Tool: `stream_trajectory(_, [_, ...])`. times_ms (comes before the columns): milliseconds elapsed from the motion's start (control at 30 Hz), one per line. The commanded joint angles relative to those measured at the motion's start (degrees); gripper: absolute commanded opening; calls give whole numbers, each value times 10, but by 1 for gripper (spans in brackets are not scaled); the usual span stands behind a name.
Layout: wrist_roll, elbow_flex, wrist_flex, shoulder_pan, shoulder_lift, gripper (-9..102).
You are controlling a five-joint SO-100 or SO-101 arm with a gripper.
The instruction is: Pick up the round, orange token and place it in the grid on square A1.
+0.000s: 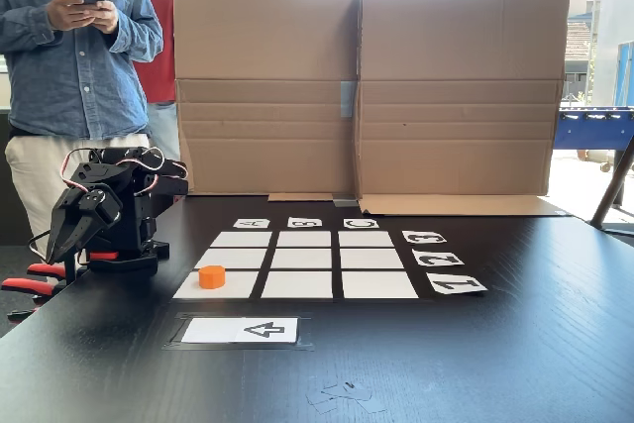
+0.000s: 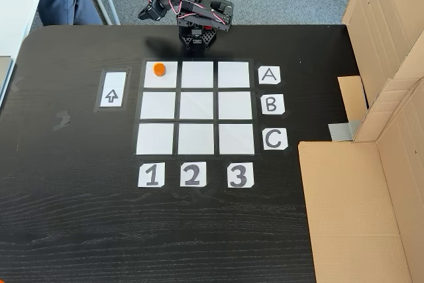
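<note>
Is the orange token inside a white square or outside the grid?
Inside. The token sits flat on the corner square of the grid, in row A, column 1, apart from the arm.

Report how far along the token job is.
Looks done: the token sits on square A1, the grid corner lining up with the A and 1 labels. In hand: nothing; the tool hangs folded beside the grid, apart from the token. Left: apparently nothing.

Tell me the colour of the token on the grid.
Bright orange token, clearest in the fixed view from above.
</note>
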Motion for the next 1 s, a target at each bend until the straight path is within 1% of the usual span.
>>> stream_trajectory(0, [-4, 1, 3, 17, 4, -1])
stream_trajectory(967, [-10, 2, 0, 23, 4, -1])
